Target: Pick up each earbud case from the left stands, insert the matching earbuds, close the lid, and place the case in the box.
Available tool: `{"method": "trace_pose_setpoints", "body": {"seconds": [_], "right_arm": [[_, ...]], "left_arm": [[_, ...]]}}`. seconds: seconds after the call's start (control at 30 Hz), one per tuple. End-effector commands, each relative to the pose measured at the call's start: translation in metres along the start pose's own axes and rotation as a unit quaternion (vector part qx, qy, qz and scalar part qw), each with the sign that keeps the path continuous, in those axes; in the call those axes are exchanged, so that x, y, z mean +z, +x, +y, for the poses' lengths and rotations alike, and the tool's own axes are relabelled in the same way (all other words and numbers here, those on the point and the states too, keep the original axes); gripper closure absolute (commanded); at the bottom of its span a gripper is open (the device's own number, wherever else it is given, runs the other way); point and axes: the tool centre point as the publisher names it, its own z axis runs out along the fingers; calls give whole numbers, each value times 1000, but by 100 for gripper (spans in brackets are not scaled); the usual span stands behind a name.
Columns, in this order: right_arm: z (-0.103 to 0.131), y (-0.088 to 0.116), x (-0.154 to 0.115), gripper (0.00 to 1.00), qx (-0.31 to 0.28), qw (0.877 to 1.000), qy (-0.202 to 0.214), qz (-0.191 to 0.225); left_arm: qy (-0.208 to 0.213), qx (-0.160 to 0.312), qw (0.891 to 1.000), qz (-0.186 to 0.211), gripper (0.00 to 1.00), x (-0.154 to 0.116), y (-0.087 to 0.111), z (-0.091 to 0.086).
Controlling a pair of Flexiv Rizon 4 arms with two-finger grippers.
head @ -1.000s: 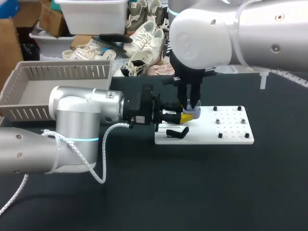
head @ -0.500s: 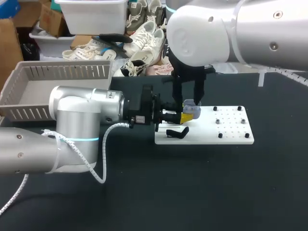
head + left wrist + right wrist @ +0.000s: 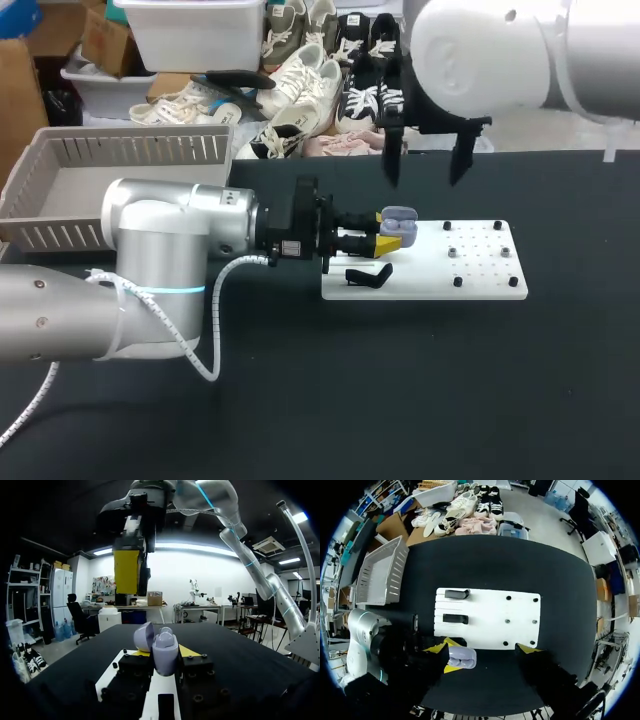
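A lavender earbud case [image 3: 398,216] sits between the yellow-tipped fingers of my left gripper [image 3: 386,243], which is shut on it over the left end of the white board [image 3: 480,285]. In the left wrist view the case [image 3: 164,651] stands upright in that gripper [image 3: 162,656], its lid [image 3: 144,635] tipped open. My right gripper [image 3: 425,165] hangs open well above the board, apart from the case. From the right wrist view the case [image 3: 462,658] lies below, between the spread fingers of that gripper [image 3: 482,651]. One yellow finger [image 3: 126,572] of the right gripper shows above the case.
A grey basket [image 3: 60,190] stands at the table's far left. Two black stands [image 3: 456,594] [image 3: 455,618] sit on the board's left part, one [image 3: 368,277] just in front of my left gripper. Small black pegs [image 3: 458,282] dot the board's right half.
My right gripper opened around the case, let go and rose up and to the right, clear of it. The left gripper kept its hold and stayed in place.
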Motion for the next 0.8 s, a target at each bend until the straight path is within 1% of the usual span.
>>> {"method": "trace_pose_setpoints", "body": {"seconds": [0.03, 0.13, 0.23, 0.43, 0.57, 0.8], "right_arm": [[-11, -3, 12, 0, 17, 999, -8, -31], [-14, -7, 20, 0, 26, 999, -7, -27], [-17, -7, 28, 0, 30, 999, -4, -20], [-19, 2, 39, 0, 30, 1000, -3, -2], [-19, 11, 38, 0, 27, 1000, -7, 4], [-16, 27, 30, 0, 17, 1000, -18, 11]], "left_arm": [[0, 0, 1000, 0, 100, 0, 0, 0], [0, 0, 1000, 0, 100, 0, 0, 0], [0, 0, 1000, 0, 100, 0, 0, 0], [0, 0, 1000, 0, 100, 0, 0, 0], [0, 0, 1000, 0, 100, 0, 0, 0], [0, 0, 1000, 0, 100, 0, 0, 0]]}}
